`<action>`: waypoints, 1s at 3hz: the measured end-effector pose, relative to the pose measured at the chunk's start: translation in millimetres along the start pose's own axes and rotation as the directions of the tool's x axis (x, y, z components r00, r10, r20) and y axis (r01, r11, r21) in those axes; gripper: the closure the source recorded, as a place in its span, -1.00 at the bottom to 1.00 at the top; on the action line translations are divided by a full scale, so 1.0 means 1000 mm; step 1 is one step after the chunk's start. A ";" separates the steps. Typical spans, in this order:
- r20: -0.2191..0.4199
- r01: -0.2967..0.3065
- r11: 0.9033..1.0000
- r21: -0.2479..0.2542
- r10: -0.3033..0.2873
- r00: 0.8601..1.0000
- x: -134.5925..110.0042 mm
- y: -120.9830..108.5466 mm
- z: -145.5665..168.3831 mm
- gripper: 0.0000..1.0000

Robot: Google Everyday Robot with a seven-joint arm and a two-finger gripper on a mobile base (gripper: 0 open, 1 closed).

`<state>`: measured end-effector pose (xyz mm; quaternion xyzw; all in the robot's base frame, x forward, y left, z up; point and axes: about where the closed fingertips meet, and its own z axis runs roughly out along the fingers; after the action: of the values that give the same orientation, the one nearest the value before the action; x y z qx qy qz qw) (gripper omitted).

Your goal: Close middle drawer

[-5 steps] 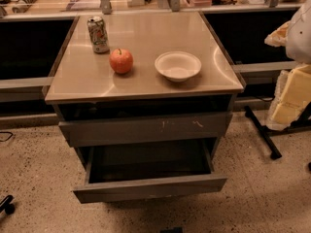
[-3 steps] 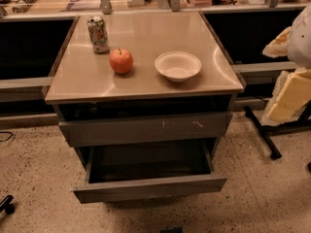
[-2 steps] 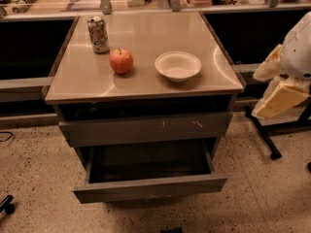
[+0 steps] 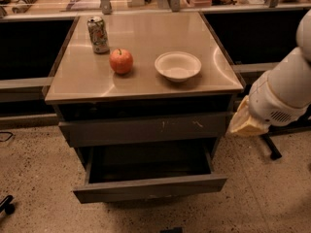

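The middle drawer (image 4: 150, 187) is pulled out at the bottom of the grey cabinet (image 4: 146, 89). Its plain flat front faces me and its inside (image 4: 148, 161) is dark and looks empty. Above it sits a taller grey drawer front with pale scratch marks (image 4: 146, 128), pushed in. My white arm (image 4: 279, 93) comes in from the right. Its pale end with the gripper (image 4: 241, 124) hangs beside the cabinet's right side, level with the scratched front and above and to the right of the open drawer's corner. It touches nothing that I can see.
On the cabinet top stand a soda can (image 4: 98, 34), a red apple (image 4: 121, 61) and a white bowl (image 4: 178, 65). Dark shelving runs behind on both sides. A black stand leg (image 4: 269, 147) lies on the speckled floor at the right, and a black caster (image 4: 6, 205) at the lower left.
My arm has swung left and down, from the far right edge to close beside the cabinet's right side. The drawer and the things on top have not moved.
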<state>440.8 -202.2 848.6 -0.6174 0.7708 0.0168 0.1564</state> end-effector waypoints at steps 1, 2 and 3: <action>-0.016 0.001 0.994 -0.107 -0.003 1.000 0.006 0.020 0.083 1.00; -0.029 -0.017 0.976 -0.216 0.011 1.000 0.008 0.038 0.151 1.00; -0.030 -0.014 0.976 -0.216 0.008 1.000 0.008 0.038 0.152 1.00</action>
<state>436.0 -167.8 695.5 -0.6265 0.7700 0.0927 0.0772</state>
